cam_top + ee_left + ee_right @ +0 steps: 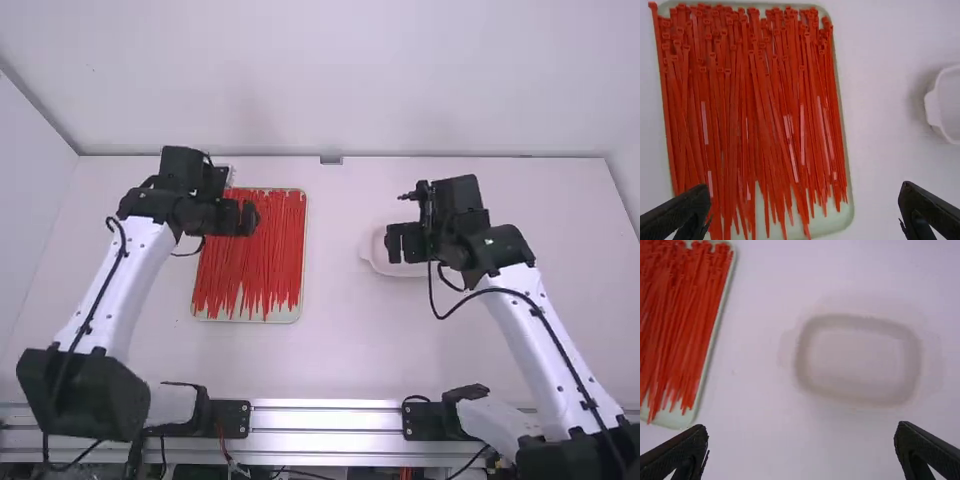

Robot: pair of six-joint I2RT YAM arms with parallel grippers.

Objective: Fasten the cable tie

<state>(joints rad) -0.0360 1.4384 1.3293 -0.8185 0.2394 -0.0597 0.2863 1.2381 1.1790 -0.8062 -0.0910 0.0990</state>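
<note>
Spread wide and gripping nothing, left fingers (682, 212) above a pale tray (845, 217) on the white bench (330, 330), red cable ties (250, 255) heaped straight and unfastened in it. Further right, right fingers (927, 447) equally wide apart and empty, over a white dish (855, 322) set apart from the tray.

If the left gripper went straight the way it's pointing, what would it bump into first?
Probably the red ties piled on the tray. The open left gripper points down at them with nothing in between. How high above them it hangs is unclear.
</note>
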